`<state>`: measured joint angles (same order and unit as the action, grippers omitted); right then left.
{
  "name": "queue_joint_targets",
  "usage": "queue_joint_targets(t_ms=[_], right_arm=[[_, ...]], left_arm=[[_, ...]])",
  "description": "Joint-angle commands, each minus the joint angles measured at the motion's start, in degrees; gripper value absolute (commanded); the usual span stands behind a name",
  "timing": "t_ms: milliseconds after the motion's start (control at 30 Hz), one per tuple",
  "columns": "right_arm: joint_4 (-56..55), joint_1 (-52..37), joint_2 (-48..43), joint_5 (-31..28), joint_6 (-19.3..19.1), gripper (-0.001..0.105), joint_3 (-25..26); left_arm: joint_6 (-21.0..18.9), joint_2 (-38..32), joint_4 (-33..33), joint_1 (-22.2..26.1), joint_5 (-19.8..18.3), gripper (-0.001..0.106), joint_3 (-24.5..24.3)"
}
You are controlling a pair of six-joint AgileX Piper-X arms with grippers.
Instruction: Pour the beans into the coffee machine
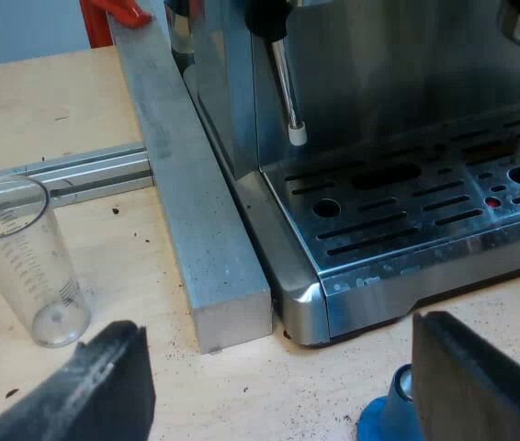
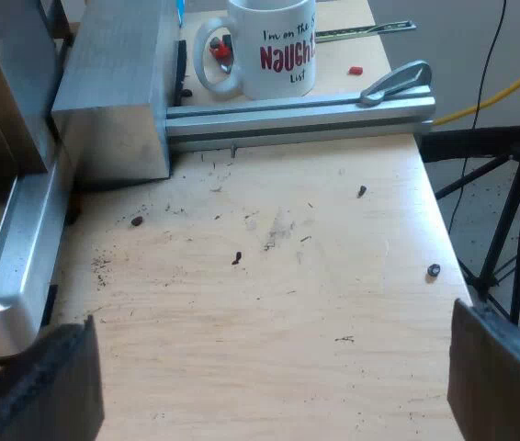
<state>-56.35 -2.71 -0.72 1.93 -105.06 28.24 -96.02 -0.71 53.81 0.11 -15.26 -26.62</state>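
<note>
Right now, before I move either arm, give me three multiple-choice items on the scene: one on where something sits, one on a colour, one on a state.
1. Where does the mug stand?
A) on the machine's drip tray
B) on the table beside the metal rail
C) on top of the bean hopper

2. What colour is the tamper?
A) blue
B) yellow
C) white

3. How is the measuring glass?
A) lying on its side
B) full of beans
C) upright and empty

Answers:
1 B: the mug shows just past the rail, on the tabletop.
2 A: the part of its body that shows is plainly blue.
3 C: its rim is up and nothing shows through its clear walls.
</note>
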Motion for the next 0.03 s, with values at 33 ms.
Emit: queue_joint_targets(t_ms=[33], right_arm=[[0.8, 0.0, -2.2, 0.0, -0.2, 0.078, 0.2]], left_arm=[[-0.8, -7.9, -0.6, -0.1, 0.5, 0.062, -0.2]])
